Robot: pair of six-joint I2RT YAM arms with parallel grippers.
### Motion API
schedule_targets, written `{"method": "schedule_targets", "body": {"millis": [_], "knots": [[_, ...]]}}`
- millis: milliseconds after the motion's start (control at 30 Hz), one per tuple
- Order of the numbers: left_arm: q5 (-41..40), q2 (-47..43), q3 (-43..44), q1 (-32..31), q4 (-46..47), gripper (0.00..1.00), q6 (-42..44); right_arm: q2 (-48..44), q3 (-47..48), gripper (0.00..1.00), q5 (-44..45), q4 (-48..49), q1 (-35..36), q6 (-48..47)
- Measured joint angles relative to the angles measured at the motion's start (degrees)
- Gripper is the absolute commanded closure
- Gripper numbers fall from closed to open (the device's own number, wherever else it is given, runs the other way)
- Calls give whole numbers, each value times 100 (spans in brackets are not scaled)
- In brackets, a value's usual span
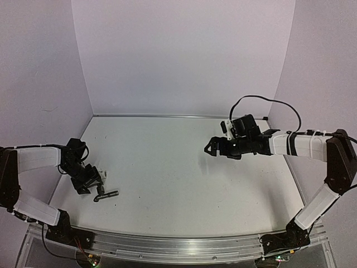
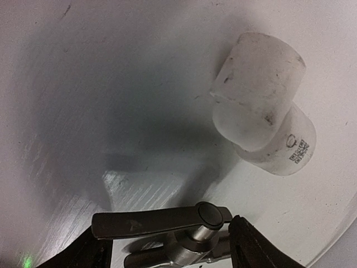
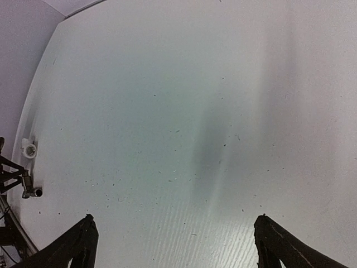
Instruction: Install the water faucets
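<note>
Though astride the tap (image 2: 162, 222), left tool (image 2: 167, 250) of unclear grip; right tool (image 3: 175, 239) wide open, empty.

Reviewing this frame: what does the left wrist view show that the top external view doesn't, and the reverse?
Left wrist only: the printed mark on the white fitting, and a close look at the faucet lying between the left fingers, which stand apart on either side of it.
Top external only: the right gripper out over the table's right side, and the lilac walls.
Both: the faucet, the fitting beside it and the white table they lie on.
</note>
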Motion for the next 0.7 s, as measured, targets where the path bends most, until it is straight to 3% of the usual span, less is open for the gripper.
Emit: {"method": "schedule_targets", "body": {"millis": [233,400,700], "knots": [[177,4,-85,-139,384,44,37,156,0,2,-144,92,226,89],[92,120,-107,-624,452,53,17,209,0,2,-167,120,339,125],[-50,392,-104,-874,581,80,37,294,-2,2,-167,286,580,158]]}}
